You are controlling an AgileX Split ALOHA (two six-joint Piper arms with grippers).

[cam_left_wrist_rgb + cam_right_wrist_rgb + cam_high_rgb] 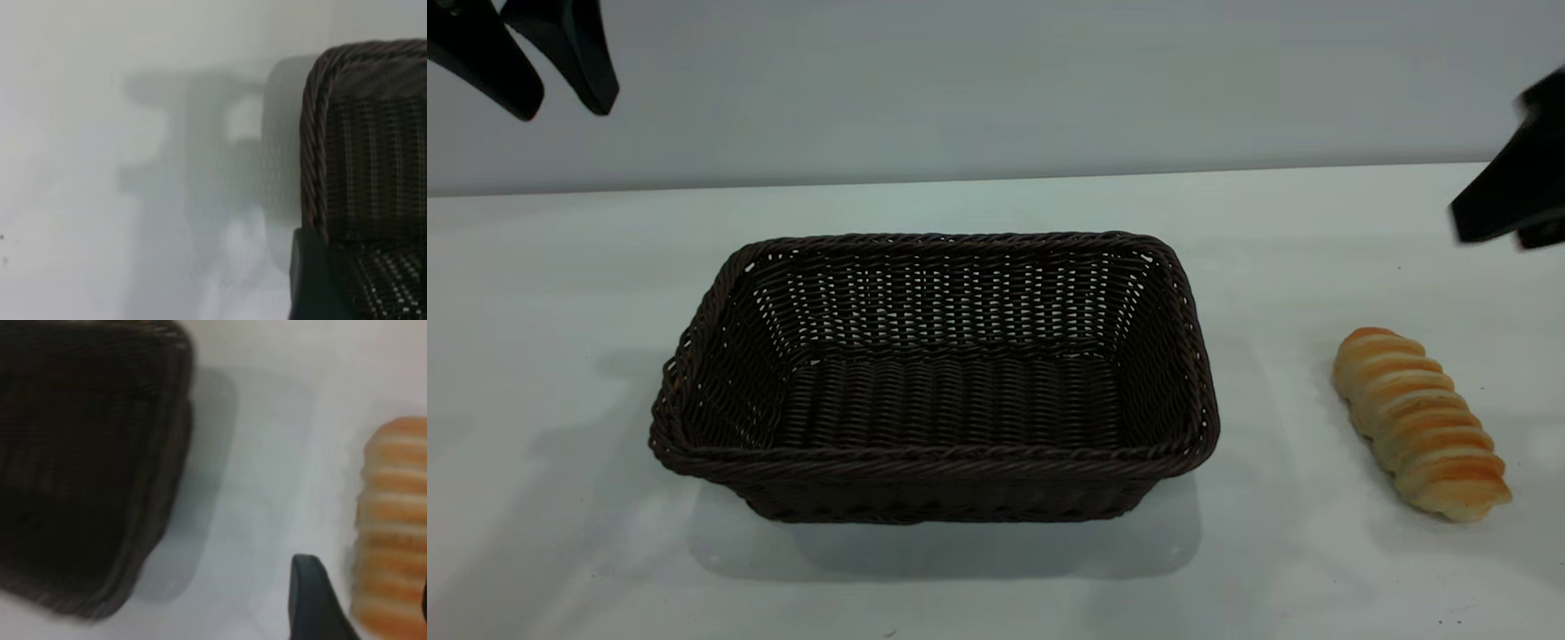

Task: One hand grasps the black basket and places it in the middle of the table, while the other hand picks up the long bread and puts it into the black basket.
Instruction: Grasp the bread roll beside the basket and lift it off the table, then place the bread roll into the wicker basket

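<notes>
The black basket (pixel 934 460) stands empty in the middle of the table (pixel 560 533), long side toward the camera. To its right the long bread (pixel 1418 422) lies on the tabletop, golden-orange with pale ridges. My left gripper (pixel 563 113) hangs open high above the table's far left, away from the basket; its wrist view shows one finger (pixel 313 283) over the basket's corner rim (pixel 312 133). My right gripper (pixel 1494 238) hovers open at the right edge, above and behind the bread. In its wrist view the bread (pixel 393 520) lies between its spread fingers (pixel 313 603).
The white tabletop stretches bare to the left of the basket (pixel 175 440) and in front of it. A pale wall runs behind the table's far edge (pixel 996 178). Shadows of the arms fall on the table to the left of the basket.
</notes>
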